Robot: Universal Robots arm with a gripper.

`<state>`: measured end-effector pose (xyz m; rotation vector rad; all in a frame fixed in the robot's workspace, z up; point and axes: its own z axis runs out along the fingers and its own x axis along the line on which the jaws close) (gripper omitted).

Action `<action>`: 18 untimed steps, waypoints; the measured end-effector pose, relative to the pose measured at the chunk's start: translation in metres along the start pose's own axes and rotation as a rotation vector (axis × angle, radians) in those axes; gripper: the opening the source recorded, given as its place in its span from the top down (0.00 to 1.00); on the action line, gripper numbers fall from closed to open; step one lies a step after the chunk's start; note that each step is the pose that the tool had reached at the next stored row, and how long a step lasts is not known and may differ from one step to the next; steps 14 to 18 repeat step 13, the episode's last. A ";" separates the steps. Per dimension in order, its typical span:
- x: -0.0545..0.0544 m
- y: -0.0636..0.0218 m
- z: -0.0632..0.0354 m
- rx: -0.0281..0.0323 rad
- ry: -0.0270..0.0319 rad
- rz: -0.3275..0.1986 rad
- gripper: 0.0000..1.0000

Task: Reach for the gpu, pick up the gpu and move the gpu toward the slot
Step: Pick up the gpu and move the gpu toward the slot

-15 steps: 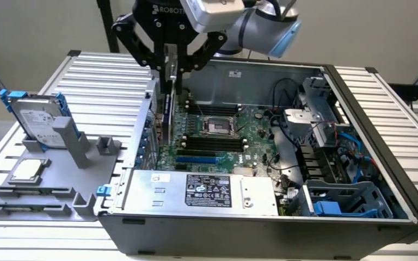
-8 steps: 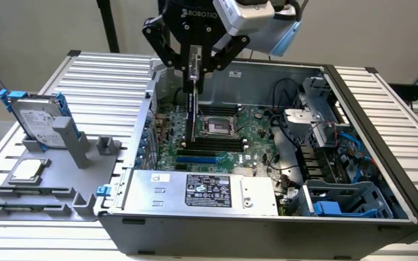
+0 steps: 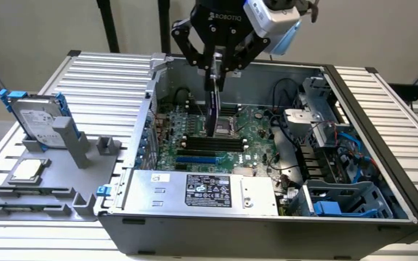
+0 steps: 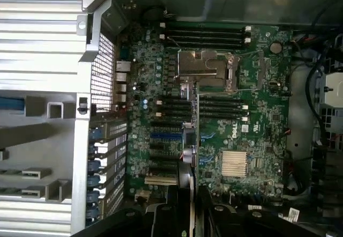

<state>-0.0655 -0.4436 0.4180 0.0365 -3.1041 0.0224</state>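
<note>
My gripper point(image 3: 215, 66) hangs over the open computer case, shut on the gpu point(image 3: 213, 103). The card hangs upright and edge-on, its lower end just above the green motherboard point(image 3: 256, 125). Seen from the wrist, the gpu point(image 4: 191, 140) is a thin dark edge running out from between the fingers point(image 4: 170, 215) over the middle of the motherboard point(image 4: 257, 103). The blue expansion slot point(image 3: 194, 160) lies nearer the case's back, toward the exterior view's left of the card. In the wrist view the blue slot point(image 4: 163, 136) lies just beside the card's edge.
A silver hard drive with blue rails point(image 3: 38, 122) and a small square chip point(image 3: 28, 169) sit on the grey fixture point(image 3: 42, 201) at the exterior view's left. The power supply point(image 3: 202, 190), cables point(image 3: 289, 147) and drive cage point(image 3: 339, 201) crowd the case's near side and right.
</note>
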 end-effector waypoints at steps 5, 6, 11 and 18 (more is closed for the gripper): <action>-0.021 0.0103 0.0049 -0.0001 -0.0001 0.000 0.74; -0.025 0.0118 0.0054 -0.0001 0.0001 0.000 0.74; -0.027 0.0125 0.0056 0.0000 0.0000 0.000 0.74; -0.027 0.0125 0.0056 0.0000 0.0000 0.000 0.74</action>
